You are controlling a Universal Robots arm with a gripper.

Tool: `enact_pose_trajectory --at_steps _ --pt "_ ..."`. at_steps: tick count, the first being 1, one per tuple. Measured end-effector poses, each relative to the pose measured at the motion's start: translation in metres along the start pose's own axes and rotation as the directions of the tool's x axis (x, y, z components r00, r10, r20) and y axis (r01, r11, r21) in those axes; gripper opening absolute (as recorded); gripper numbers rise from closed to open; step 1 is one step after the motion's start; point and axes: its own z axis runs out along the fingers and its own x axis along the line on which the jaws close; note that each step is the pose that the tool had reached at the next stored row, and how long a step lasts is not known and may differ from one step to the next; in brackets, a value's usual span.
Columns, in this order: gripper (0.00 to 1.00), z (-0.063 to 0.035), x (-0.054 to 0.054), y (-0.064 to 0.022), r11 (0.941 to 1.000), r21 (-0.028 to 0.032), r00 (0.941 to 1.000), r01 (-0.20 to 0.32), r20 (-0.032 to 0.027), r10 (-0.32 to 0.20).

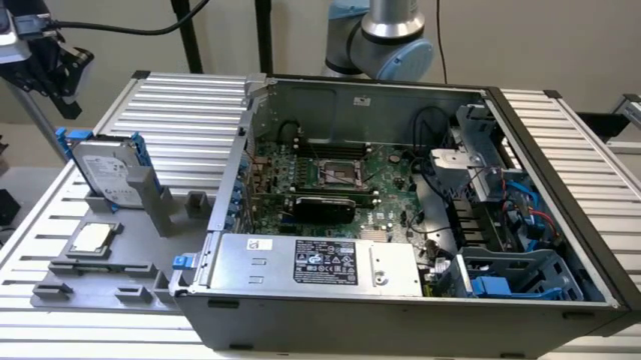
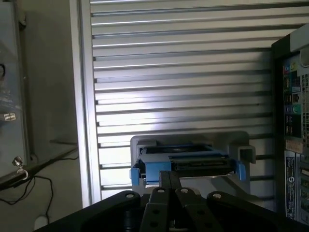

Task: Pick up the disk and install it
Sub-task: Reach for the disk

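Ribbed aluminium table [image 1: 180, 105] before a pale wall, carrying a fixture and an open machine. Gripper [image 2: 169, 176]: dark fingers are recorded as pressed together, with nothing pinched between them; it is hung above the disk and apart from it, at the exterior view's far left. Disk [image 1: 105, 169]: a silver-grey drive with a white label, framed by a blue carrier bracket, is stood on edge in a slot of the grey fixture tray [image 1: 150, 244], just beside a grey post [image 1: 148, 196]; it is untouched and not yet lifted. Handling, as judged: the body is taken to be stiff, dense and fairly heavy for its size, its metal faces smooth and liable to slip, its workings sensitive to knocks. The plastic bracket is thought likely to flex, so a hold across the flat faces near the exposed upper edge is judged soundest. Small square chip [image 1: 90, 238]: laid flat on the same tray, nearer than the disk. Computer case [image 1: 350, 97]: set to the exterior view's right of the tray, lid off, motherboard [image 1: 341, 169] exposed. Blue drive cage [image 1: 521, 277]: seated at the case's near right corner.
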Motion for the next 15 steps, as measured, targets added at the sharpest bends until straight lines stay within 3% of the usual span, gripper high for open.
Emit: enact_pose_trajectory --at_steps 2,4,8,11,15 --pt "0.0 0.0006 0.0 0.0 0.9996 0.0005 0.9996 0.027 -0.0044 -0.027" --pt "0.0 0.0012 0.0 -0.0001 0.9983 0.0011 0.9982 0.059 -0.0124 -0.059" --pt "0.0 0.0026 0.0 -0.0001 0.9916 -0.0002 0.9914 0.129 -0.0208 -0.129" --pt "0.0 0.0032 0.0001 -0.0001 0.983 -0.0013 0.9828 0.183 -0.0235 -0.183" --pt "0.0 0.0041 0.0001 -0.0002 0.9672 -0.003 0.9669 0.254 -0.0258 -0.254"
